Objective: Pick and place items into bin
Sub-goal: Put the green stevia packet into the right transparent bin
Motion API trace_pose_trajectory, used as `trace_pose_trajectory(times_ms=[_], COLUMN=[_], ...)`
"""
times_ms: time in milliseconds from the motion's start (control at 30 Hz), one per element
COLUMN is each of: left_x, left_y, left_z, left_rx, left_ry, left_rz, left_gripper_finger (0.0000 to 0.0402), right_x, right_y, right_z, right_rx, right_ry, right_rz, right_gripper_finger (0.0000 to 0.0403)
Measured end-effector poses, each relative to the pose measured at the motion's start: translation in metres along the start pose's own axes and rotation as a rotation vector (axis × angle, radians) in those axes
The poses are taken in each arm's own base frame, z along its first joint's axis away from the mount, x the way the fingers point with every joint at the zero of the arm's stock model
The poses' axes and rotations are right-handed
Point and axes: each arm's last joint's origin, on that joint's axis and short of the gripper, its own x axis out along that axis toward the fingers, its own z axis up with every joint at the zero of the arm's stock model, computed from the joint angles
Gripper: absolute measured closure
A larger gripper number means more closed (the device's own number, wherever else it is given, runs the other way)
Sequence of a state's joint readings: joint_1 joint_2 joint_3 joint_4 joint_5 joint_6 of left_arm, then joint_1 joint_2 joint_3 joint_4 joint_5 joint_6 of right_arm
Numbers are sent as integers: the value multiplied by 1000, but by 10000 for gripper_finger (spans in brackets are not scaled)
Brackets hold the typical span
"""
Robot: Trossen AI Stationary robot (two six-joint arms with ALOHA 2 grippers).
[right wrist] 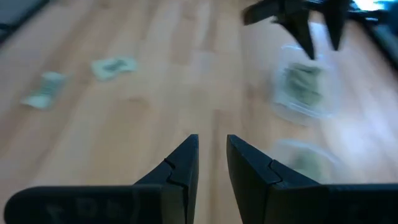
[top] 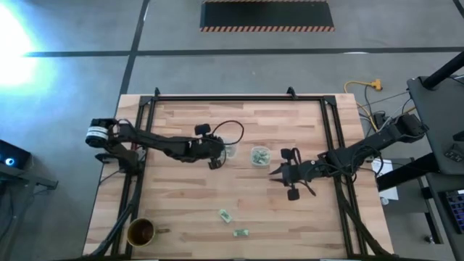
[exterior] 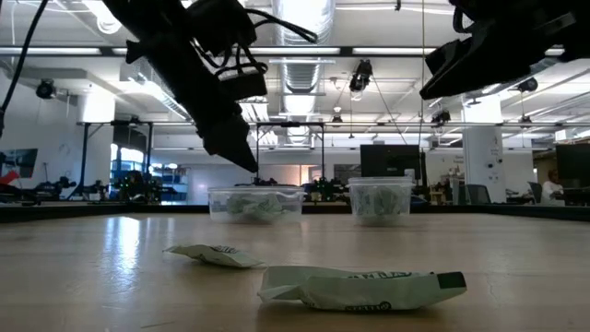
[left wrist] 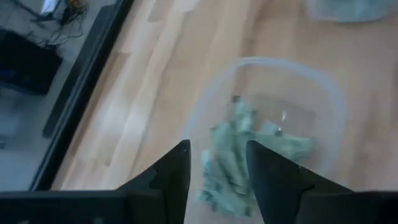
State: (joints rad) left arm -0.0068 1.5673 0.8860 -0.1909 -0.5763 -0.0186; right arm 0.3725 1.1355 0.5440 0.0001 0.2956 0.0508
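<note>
Two small pale green and white wrapped items lie flat on the wood near the table's near edge (top: 225, 214) (top: 241, 233); the low view shows them close up (exterior: 214, 254) (exterior: 359, 288). Two clear bins stand mid-table, a left bin (top: 230, 152) and a right bin (top: 260, 156), both holding green pieces (left wrist: 249, 149). My left gripper (left wrist: 217, 152) hangs open just above the left bin (exterior: 255, 203), nothing between its fingers. My right gripper (right wrist: 212, 149) is open by a narrow gap, empty, above the table right of the right bin (top: 279, 172).
A round brown cup (top: 141, 232) stands at the table's near left corner. A black frame (top: 330, 145) runs along the table's edges. Bare wood lies between the bins and the two loose items. The room beyond shows desks and monitors.
</note>
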Motion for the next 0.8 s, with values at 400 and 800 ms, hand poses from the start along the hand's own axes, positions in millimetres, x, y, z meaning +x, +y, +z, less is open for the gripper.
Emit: trace_pose_trajectory(times_ms=[400, 800], left_x=[-45, -66], left_y=[-54, -79], left_z=[-8, -14], left_rx=[95, 128], left_ry=[-84, -125], left_rz=[-212, -284], left_gripper_finger=[260, 260], right_x=[34, 100], right_y=[31, 89], right_z=[-8, -21], right_rx=[-41, -126], right_ry=[-172, -150], right_rz=[440, 631], right_gripper_finger=[330, 330])
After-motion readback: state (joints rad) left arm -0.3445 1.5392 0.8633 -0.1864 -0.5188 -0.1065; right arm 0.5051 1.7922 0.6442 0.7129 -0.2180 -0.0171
